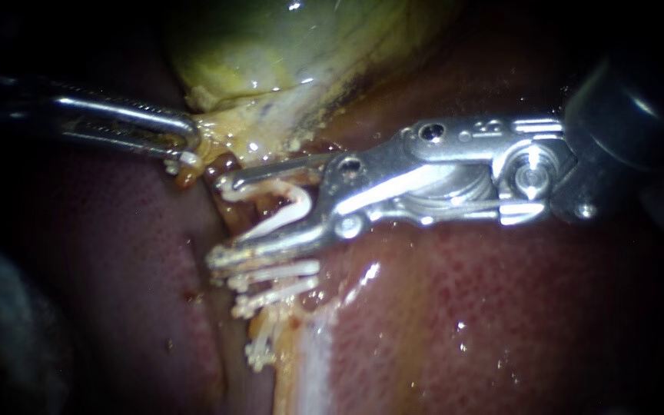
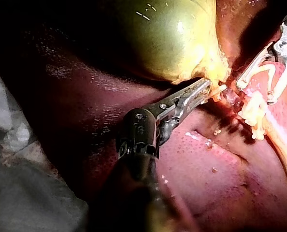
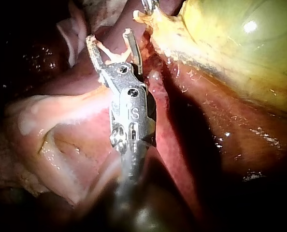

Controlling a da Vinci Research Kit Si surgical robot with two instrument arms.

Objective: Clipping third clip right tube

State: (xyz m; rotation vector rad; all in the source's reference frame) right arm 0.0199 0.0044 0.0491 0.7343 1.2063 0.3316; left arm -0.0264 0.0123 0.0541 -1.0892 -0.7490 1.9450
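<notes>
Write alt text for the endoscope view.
The right instrument holds an open white clip just above other clips already on the tissue. The left instrument grips the lower edge of the gallbladder, with dark red liver around.

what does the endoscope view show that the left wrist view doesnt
Only the endoscope view: the right instrument's full wrist joint, and the applied clips seen one by one. Only the left wrist view: the left instrument's wrist and shaft, and pale cloth beside the liver. Both: the gallbladder, the liver, the left instrument at the gallbladder's edge, and the right instrument carrying an open clip.
</notes>
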